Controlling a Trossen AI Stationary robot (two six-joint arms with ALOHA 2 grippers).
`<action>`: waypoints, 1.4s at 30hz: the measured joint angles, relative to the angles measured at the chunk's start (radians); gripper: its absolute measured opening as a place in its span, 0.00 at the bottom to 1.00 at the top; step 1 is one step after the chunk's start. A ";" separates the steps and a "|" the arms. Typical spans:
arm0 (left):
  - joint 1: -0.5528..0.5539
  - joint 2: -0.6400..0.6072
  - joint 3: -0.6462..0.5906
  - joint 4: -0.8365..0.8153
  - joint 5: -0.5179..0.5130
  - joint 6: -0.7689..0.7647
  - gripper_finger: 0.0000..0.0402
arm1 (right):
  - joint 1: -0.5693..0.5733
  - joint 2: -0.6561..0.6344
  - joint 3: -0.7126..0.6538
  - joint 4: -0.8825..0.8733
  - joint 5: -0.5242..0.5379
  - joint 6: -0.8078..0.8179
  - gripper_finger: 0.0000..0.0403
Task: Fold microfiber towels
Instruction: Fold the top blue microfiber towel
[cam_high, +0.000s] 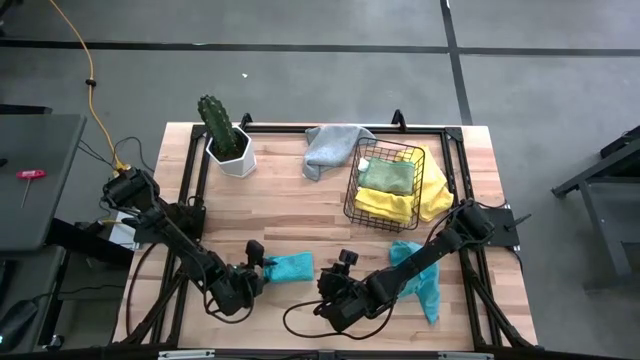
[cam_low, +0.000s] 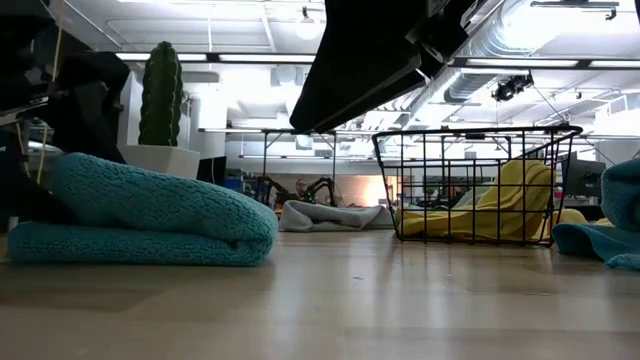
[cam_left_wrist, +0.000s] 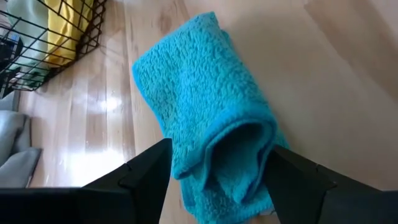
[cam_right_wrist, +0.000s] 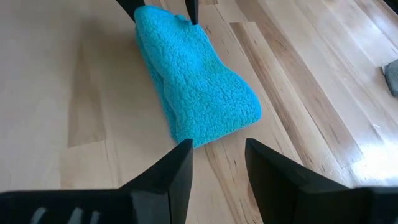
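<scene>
**Caller:** Start at your left. What have you got?

**Me:** My left hand (cam_left_wrist: 214, 171) is low at the near edge of the worktop (cam_high: 290, 215), fingers spread wide around one end of the folded teal towel (cam_high: 288, 266). From the wrist view the open end of the fold sits right between them, but I judge I'm not pinching it. Released, then.

**Caller:** And the fold itself?

**Me:** Bulgy. The low view shows a fat rolled top layer over a flat bottom one. To do this well I'd press or tuck that layer down and square the edges before letting it be.

**Caller:** Moving right?

**Me:** My right hand (cam_right_wrist: 216, 158) faces the other end of the same towel, just short of it, fingers apart and gripping nothing. It could steady that end while the left tidies.

**Caller:** Further right?

**Me:** A second teal towel (cam_high: 420, 275) lies rumpled under my right arm, still unfolded. Behind it, the black wire basket (cam_high: 385, 180) holds a light green towel (cam_high: 388, 175) over a yellow towel (cam_high: 415, 200) that spills over the side. A grey towel (cam_high: 330, 148) sits crumpled beside the basket, and a potted cactus (cam_high: 225, 135) stands at the back left.
</scene>
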 joint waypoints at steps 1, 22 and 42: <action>0.004 0.000 0.000 -0.005 0.000 0.001 0.55 | 0.000 0.000 0.000 0.000 0.000 0.000 0.34; 0.021 -0.064 0.000 -0.058 -0.037 0.130 0.02 | 0.000 0.000 0.000 0.001 0.000 -0.002 0.34; -0.043 -0.085 0.000 -0.073 -0.161 0.220 0.04 | 0.000 0.000 0.000 0.002 0.000 -0.002 0.34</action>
